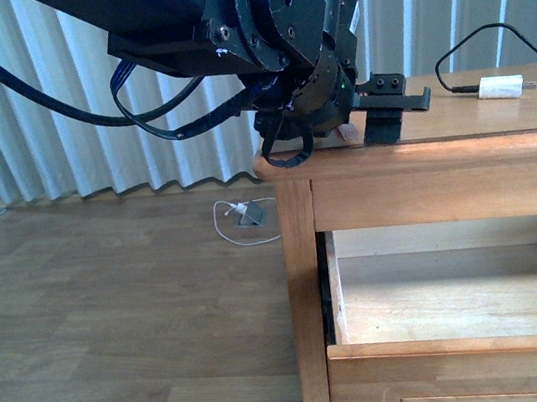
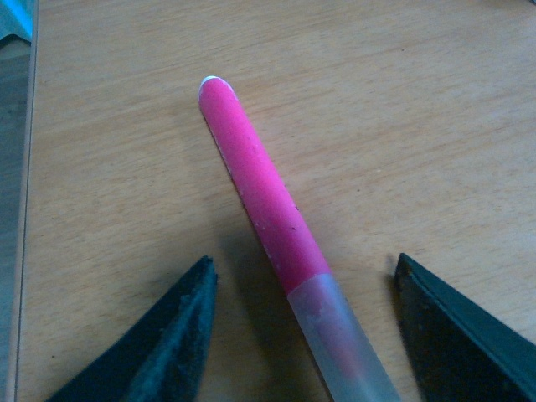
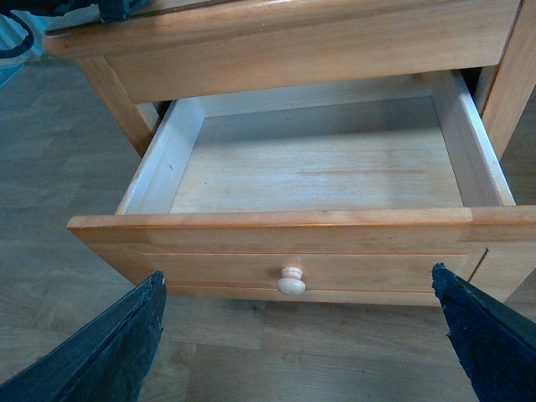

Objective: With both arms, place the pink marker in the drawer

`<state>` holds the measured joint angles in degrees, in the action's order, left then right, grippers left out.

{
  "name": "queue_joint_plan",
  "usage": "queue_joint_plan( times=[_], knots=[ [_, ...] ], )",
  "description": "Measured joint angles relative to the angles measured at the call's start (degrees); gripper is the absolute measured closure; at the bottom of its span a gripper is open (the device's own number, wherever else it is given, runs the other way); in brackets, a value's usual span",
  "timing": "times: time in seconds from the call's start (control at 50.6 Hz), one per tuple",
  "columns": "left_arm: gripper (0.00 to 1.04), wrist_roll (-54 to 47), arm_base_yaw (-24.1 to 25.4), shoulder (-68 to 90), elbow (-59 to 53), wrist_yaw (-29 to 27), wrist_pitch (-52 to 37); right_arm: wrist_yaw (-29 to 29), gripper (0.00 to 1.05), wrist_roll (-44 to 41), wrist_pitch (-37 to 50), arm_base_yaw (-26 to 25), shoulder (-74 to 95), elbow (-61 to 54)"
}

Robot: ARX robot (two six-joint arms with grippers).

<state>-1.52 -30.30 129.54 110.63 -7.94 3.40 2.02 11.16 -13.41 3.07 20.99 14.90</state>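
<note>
Had left hand [image 2: 303, 261] open low over the bench [image 2: 419, 100], black fingers [image 2: 180, 327] splayed either side of the marker [image 2: 268, 201], neither touching it. Found marker lying flat on the bench top, not in the drawer [image 3: 276, 219], pale cap end between the fingers, pink barrel running away from them. Placed that hand, by the front view, at the bench's near left corner. Had right hand [image 3: 297, 275] open too, gripping nothing, out in front of the drawer, fingers apart to either side of the knob [image 3: 291, 280] and clear of it. Saw drawer pulled out under the bench top, light wood inside on show. Further back on the bench, spotted a white plug [image 1: 500, 86] with black cable [image 1: 466, 35], well apart from the left hand. Beyond, noted wood floor [image 1: 114, 315], a small grey thing [image 1: 252, 216] with white cord [image 1: 218, 224] lying on it, and pale curtains [image 1: 35, 125] behind.
</note>
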Motion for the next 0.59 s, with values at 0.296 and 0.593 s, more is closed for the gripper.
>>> queue_joint_plan(
  times=[0.296, 0.593],
  knots=[
    [0.88, -0.6, 0.5, 0.1, 0.0, -1.0, -0.1, 0.0, 0.08, 0.0, 0.0, 0.0, 0.0, 0.0],
    [0.91, -2.0, 2.7, -7.6, -13.6, 10.6, -10.8, 0.0, 0.08, 0.0, 0.0, 0.0, 0.0, 0.0]
  ],
)
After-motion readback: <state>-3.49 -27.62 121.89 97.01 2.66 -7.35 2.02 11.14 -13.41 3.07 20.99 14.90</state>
